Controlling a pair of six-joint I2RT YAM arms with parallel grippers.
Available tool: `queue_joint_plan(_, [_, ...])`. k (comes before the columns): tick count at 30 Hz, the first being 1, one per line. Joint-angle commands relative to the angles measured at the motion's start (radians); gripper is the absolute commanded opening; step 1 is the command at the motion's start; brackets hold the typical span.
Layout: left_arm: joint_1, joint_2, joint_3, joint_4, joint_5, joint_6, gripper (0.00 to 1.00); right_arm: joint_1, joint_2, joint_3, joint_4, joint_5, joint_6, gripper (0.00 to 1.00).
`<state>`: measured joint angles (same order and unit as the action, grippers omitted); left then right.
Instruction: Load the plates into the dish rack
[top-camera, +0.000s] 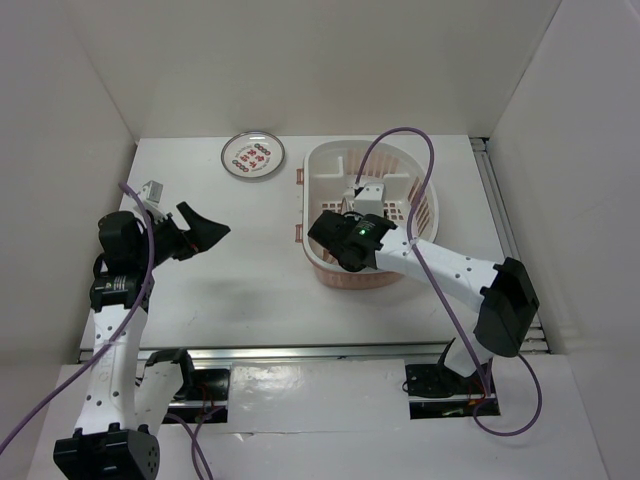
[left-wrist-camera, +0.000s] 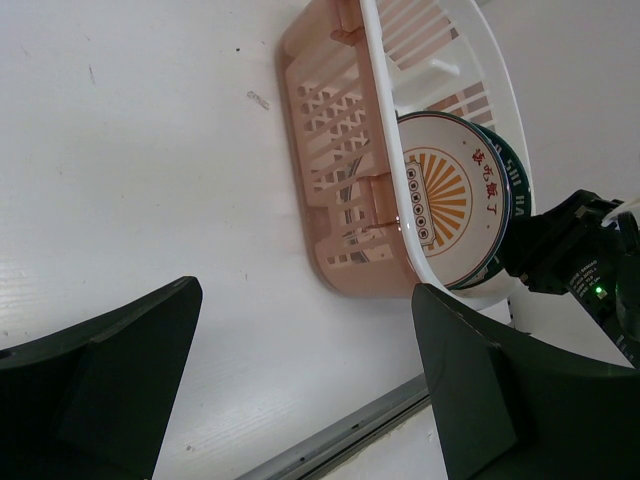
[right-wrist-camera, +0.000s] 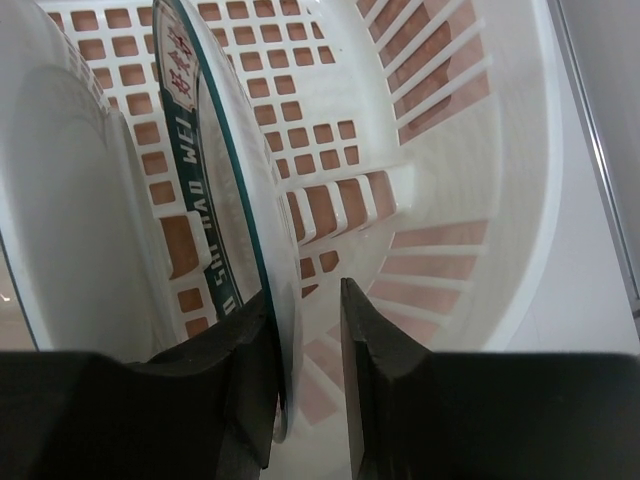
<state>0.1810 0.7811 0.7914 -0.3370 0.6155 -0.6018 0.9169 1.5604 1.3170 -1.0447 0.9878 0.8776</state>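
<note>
Plates (left-wrist-camera: 455, 200) — two of three — stood in the dish rack (top-camera: 322, 160); right gripper (right-wrist-camera: 305, 295) straddled the teal plate (right-wrist-camera: 212, 190), fingers slack (gap visible). Left gripper (left-wrist-camera: 305, 290) gaped empty — red-character plate (top-camera: 253, 156) lay on the table (top-camera: 250, 260).

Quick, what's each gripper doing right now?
Left gripper: open, empty.
Right gripper: open, jaws straddling the edge of the teal-rimmed plate, gap showing, inside the rack.

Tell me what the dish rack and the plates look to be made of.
Dish rack: moulded plastic, smooth and slightly glossy, pink outside and white inside. The thin slotted walls suggest this.
Plates: hard, glossy white with printed patterns. Could be glazed ceramic or melamine; cannot tell which.
</note>
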Motion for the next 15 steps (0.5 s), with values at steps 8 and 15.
queue_joint_plan(8, [0.006,0.003,0.011,0.032,0.030,0.014,1.00,0.016,-0.016,0.042,-0.064,0.031,0.046,0.38])
queue_joint_plan(15, [0.006,0.003,0.011,0.032,0.030,0.014,1.00,0.016,-0.068,0.031,-0.012,0.009,0.009,0.39])
